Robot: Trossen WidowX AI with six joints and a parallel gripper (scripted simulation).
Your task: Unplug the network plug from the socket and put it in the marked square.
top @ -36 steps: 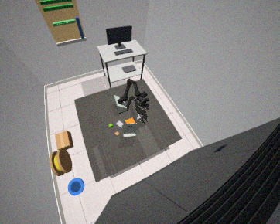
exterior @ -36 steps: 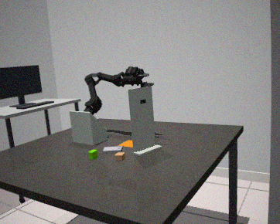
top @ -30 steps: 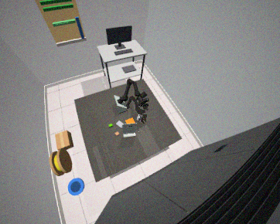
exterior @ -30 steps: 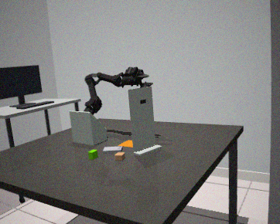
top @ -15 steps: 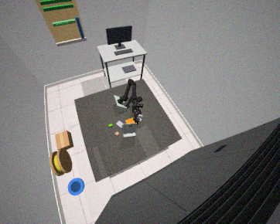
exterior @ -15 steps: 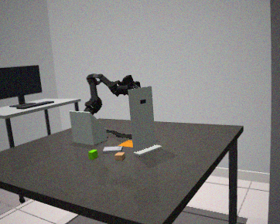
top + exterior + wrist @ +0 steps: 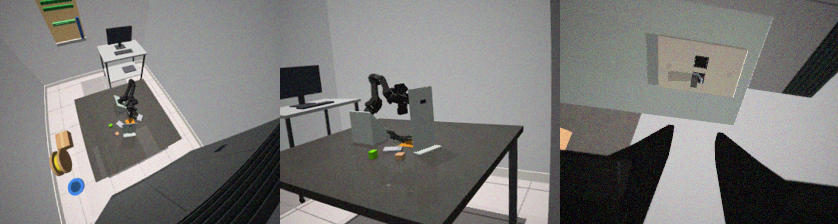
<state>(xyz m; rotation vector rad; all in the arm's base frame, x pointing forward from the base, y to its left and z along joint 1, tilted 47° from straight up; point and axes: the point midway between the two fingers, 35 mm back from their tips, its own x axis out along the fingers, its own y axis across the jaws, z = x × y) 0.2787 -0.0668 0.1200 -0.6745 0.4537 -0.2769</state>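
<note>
The upright grey-green panel (image 7: 130, 129) (image 7: 420, 120) (image 7: 615, 60) bears a beige faceplate (image 7: 677, 52) with two dark openings. A small greyish, partly clear plug (image 7: 695, 80) sits at one of them; its tab is too small to make out. My gripper (image 7: 695, 134) is partly open, with nothing between its fingertips. In the wrist view the fingertips are apart from the plug and appear below the faceplate. In the exterior view the gripper is just left of the panel. An orange patch (image 7: 130, 121) (image 7: 406, 144) lies by the panel's foot; I cannot tell whether it is the marked square.
A green cube (image 7: 110, 125) (image 7: 373, 154), a peach block (image 7: 117, 134) (image 7: 400, 156) and a pale flat piece (image 7: 120, 123) (image 7: 393, 149) lie near the panel. A white bar (image 7: 129, 135) (image 7: 428, 150) lies beyond it. A grey-green angled block (image 7: 362, 127) stands near the arm's base.
</note>
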